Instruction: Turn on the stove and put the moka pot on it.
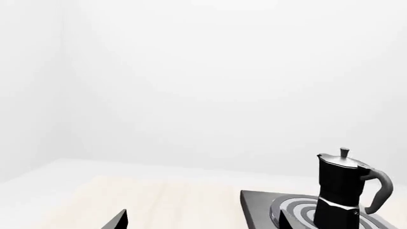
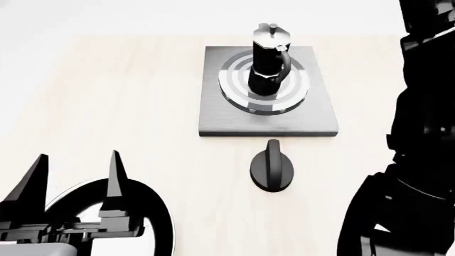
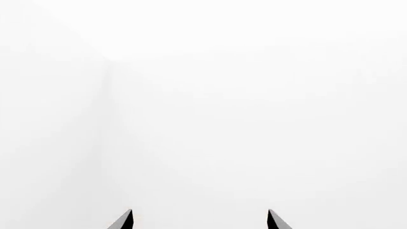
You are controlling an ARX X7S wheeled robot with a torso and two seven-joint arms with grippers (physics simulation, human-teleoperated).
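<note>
The moka pot (image 2: 269, 58), black with a silver lid, stands upright on the round burner of the stove (image 2: 213, 114), a dark-grey square plate at the table's far middle. It also shows in the left wrist view (image 1: 340, 186), standing on the stove (image 1: 260, 205). The round black knob (image 2: 271, 166) lies in front of the plate, its grip pointing towards the stove. My left gripper (image 2: 78, 154) is open and empty at the near left, well apart from the stove; its tips also show in the left wrist view (image 1: 203, 219). My right gripper (image 3: 199, 219) is open and empty against a white background.
My right arm (image 2: 427, 133) fills the right edge of the head view. A black round rim (image 2: 162, 213) lies under my left gripper at the near left. The table (image 2: 128, 96) is light wood.
</note>
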